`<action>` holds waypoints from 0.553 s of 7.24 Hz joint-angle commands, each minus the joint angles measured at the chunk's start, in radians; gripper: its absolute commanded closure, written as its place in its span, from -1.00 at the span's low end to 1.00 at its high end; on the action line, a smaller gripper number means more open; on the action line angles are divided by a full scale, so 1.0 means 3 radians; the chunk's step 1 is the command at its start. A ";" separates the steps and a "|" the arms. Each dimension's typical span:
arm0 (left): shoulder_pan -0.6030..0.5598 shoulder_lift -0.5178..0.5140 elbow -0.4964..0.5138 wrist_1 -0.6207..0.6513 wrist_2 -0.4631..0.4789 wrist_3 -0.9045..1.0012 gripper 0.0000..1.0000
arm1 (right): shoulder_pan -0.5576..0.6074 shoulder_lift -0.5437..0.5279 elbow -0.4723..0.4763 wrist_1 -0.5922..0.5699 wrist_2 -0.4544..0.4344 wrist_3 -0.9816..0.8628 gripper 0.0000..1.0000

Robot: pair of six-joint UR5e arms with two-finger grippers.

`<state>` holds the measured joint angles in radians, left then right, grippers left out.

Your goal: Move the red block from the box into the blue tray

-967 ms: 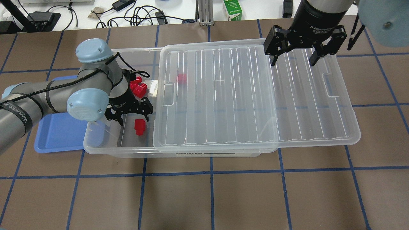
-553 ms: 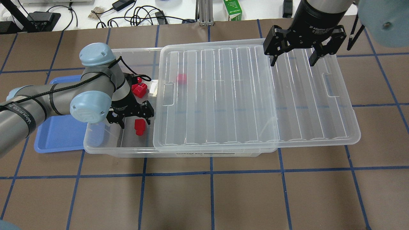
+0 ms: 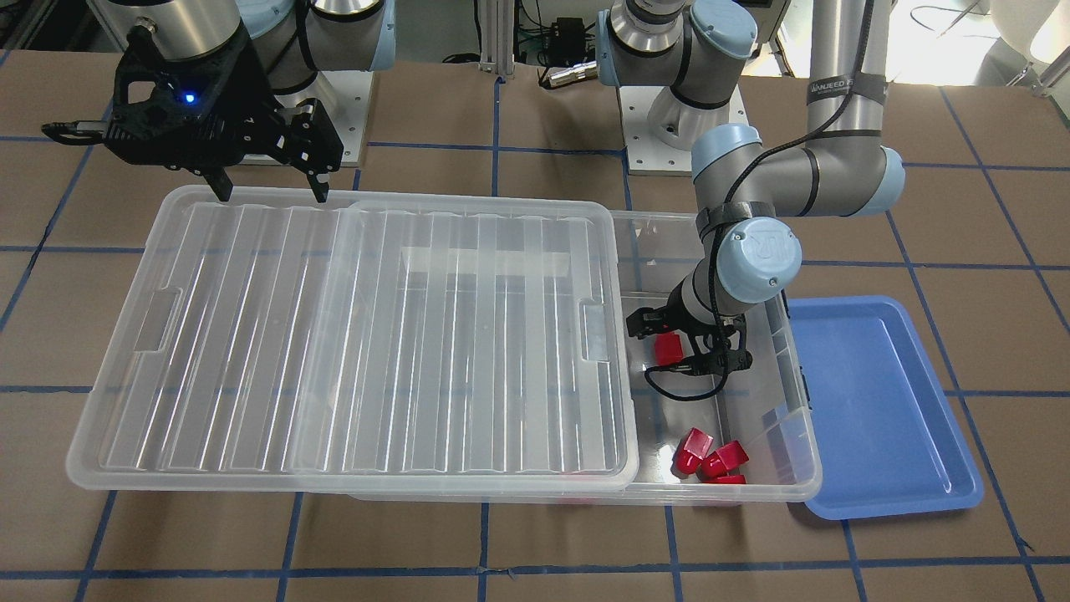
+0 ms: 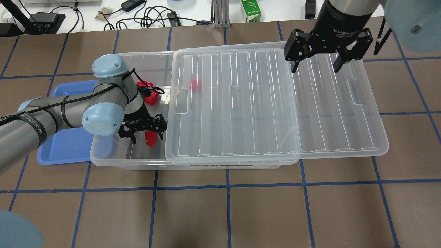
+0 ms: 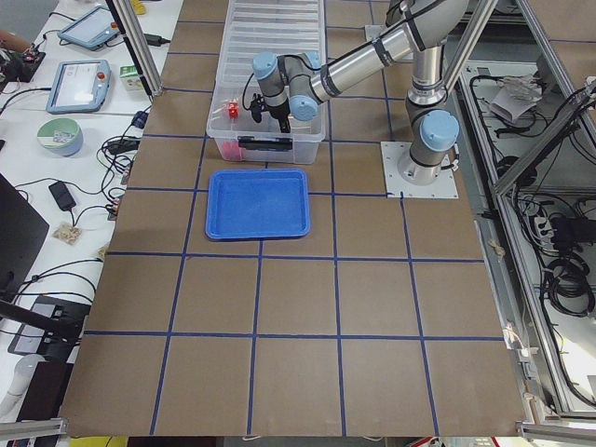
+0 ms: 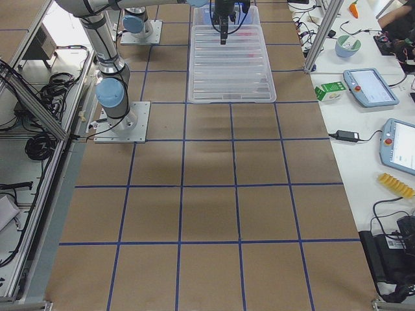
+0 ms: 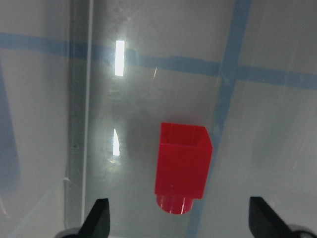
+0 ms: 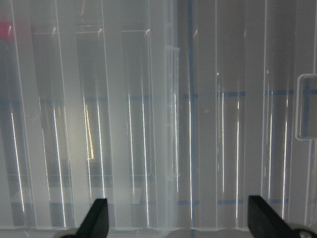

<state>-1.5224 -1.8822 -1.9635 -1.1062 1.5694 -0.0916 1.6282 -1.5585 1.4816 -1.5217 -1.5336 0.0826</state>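
Note:
The red block (image 7: 182,168) lies on the floor of the clear box (image 4: 120,161), knob toward the bottom edge of the left wrist view. It also shows in the overhead view (image 4: 150,138) and the front view (image 3: 667,348). My left gripper (image 4: 147,135) is open inside the box's uncovered end, low over the block, with a finger on each side and a gap to both (image 7: 181,224). The blue tray (image 4: 63,146) sits on the table beside that end of the box, empty (image 3: 878,401). My right gripper (image 4: 315,65) is open and empty above the lid (image 4: 275,103).
The ribbed lid (image 3: 334,334) is slid aside and covers most of the box, overhanging its far end. Several other red blocks (image 4: 149,93) lie near the box's wall closest to the front camera. One more red block (image 4: 196,84) shows through the lid.
My left gripper has come down lower over the red block. The right gripper has barely moved.

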 commanded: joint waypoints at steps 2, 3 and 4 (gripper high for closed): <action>-0.0003 -0.0092 -0.0077 0.0291 0.0015 0.0024 -0.46 | -0.0002 0.0000 0.0001 0.0000 -0.0022 -0.0004 -1.00; -0.0003 -0.0102 -0.0082 0.0292 0.0055 0.0065 -0.08 | -0.0002 0.0000 0.0001 0.0000 -0.0027 -0.0004 -1.00; -0.0003 -0.0097 -0.0066 0.0292 0.0066 0.0207 0.45 | -0.0038 0.0000 0.0001 0.0000 -0.0037 -0.0009 -1.00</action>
<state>-1.5232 -1.9097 -1.9858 -1.0253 1.5825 -0.0670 1.6248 -1.5585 1.4815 -1.5215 -1.5414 0.0810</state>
